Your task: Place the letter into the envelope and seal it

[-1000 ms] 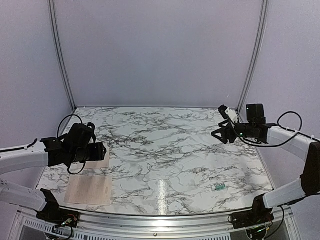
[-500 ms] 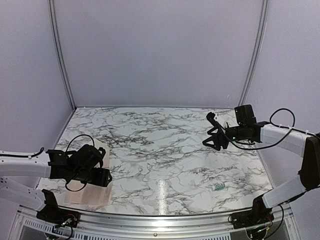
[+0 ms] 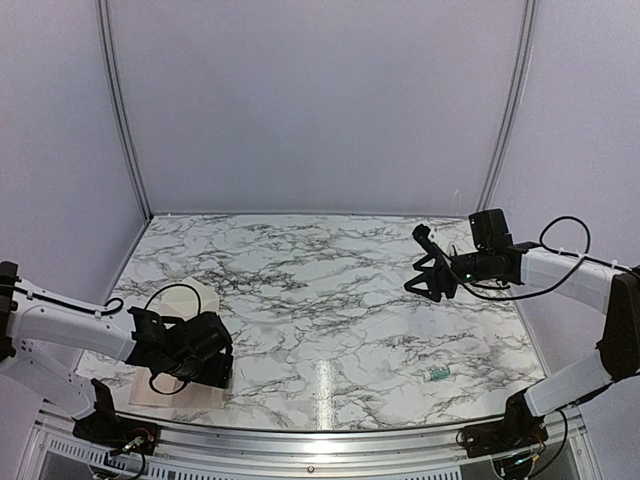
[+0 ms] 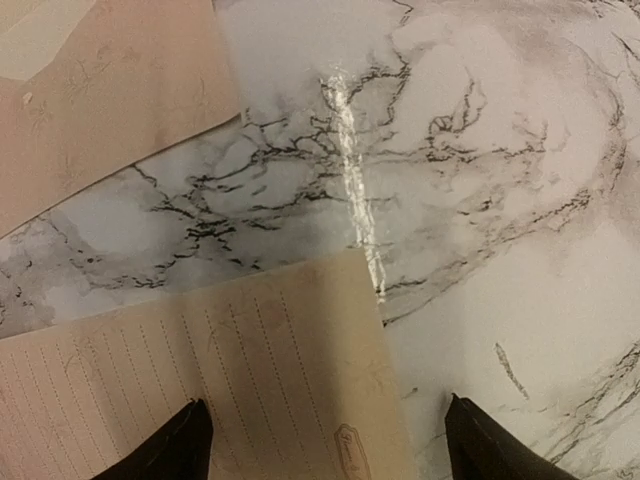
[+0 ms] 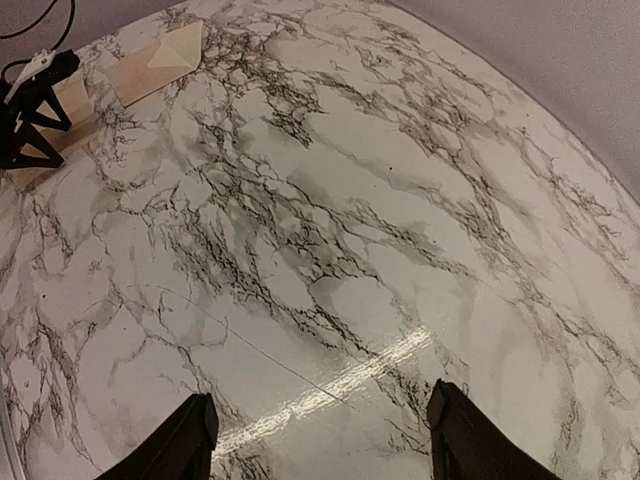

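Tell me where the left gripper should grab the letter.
Probably the right edge, near its far corner. The letter lies flat on the table, so come down from above; the open left gripper straddles that edge.

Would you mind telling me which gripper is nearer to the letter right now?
Left. The left gripper hovers directly over the letter's corner, jaws open; the right gripper hangs far across the table.

Tan lined letter [image 4: 200,380], seemingly cream envelope [image 4: 120,110], black-veined table [image 4: 480,150].
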